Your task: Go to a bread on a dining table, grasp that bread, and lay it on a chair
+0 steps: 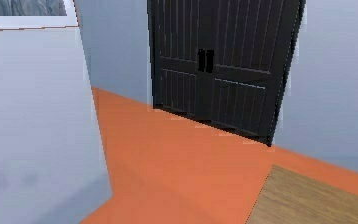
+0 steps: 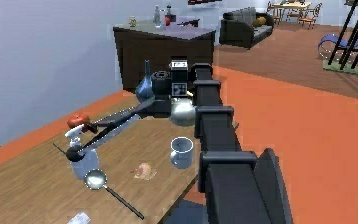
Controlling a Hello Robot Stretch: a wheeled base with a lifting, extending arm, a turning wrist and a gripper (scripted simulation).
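Two black panelled door leaves [image 1: 227, 65] stand closed in a grey wall at the far end of the forward view. Smooth orange floor [image 1: 177, 150] lies before them, and a corner of a plank-grained wooden table [image 1: 312, 200] shows at the near right. The arm side view looks across a wooden tabletop [image 2: 47, 190]. The dark square arm [image 2: 222, 140] runs out over it, and the gripper [image 2: 79, 137] reaches left, its thin fingers ending by a small red thing [image 2: 79, 122] and a pale blue object [image 2: 77, 155]. With these lying at its tip, I cannot tell whether it holds anything. A small tan lump [image 2: 144, 172], bread-coloured, lies on the tabletop near the arm, just left of a grey mug [image 2: 182, 152]. A shiny rounded kettle [image 2: 182, 112] sits farther out, and a ladle [image 2: 95, 180] with a dark handle lies nearer. Beyond the tabletop are a dark counter [image 2: 162, 50], a sofa [image 2: 245, 25] and far chairs [image 2: 297, 12].
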